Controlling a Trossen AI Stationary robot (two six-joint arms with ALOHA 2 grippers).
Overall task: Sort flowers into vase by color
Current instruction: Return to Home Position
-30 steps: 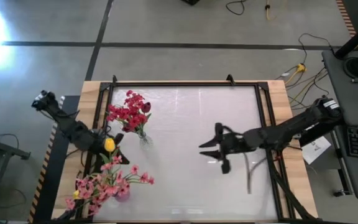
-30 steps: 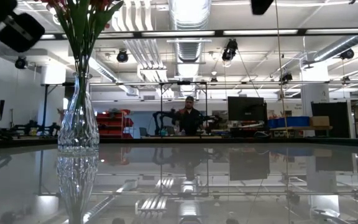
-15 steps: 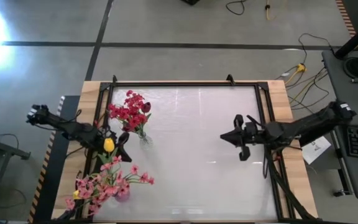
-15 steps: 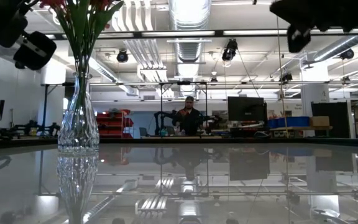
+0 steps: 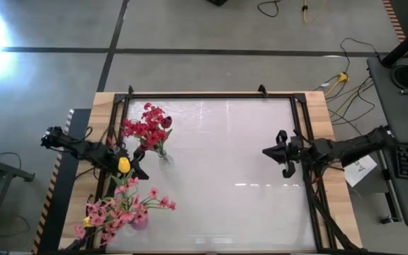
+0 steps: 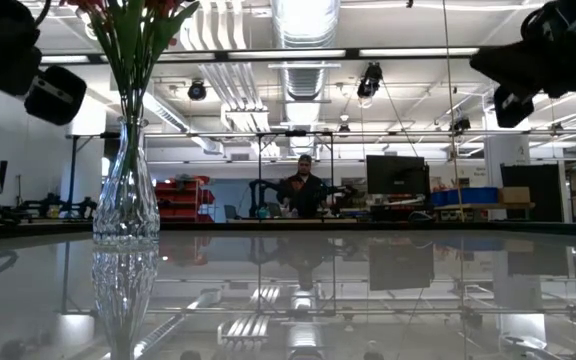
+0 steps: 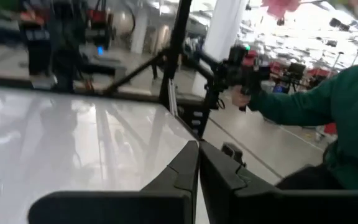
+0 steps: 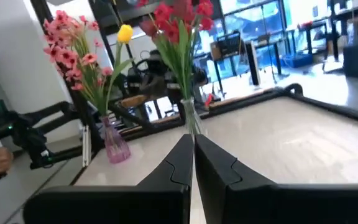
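Note:
Red small-blossom flowers [image 5: 147, 129] stand with their stems in a clear glass vase [image 6: 126, 205] at the table's left. Nearer the near-left corner, pink flowers [image 5: 119, 209] and a yellow tulip [image 5: 124, 165] stand in a small pink vase [image 8: 114, 146]. My left gripper [image 5: 139, 168] hovers shut beside the yellow tulip, between the two vases, with nothing between its fingers [image 7: 197, 163]. My right gripper [image 5: 266, 151] is shut and empty [image 8: 191, 149], raised over the table's right part and pointing toward the vases.
A dark metal frame [image 5: 204, 95] borders the white tabletop. The table's middle [image 5: 218, 163] lies bare between the two arms. Beyond the table the low view shows a workshop with a person [image 6: 303, 190] far off. A blurred pink blossom [image 7: 334, 118] hangs close to the left wrist camera.
My right gripper has drawn back from the table's middle toward the right edge and has come into the low view at upper right. My left arm has shifted a little at its rear, while its gripper has stayed by the yellow tulip. The flowers and vases have not moved.

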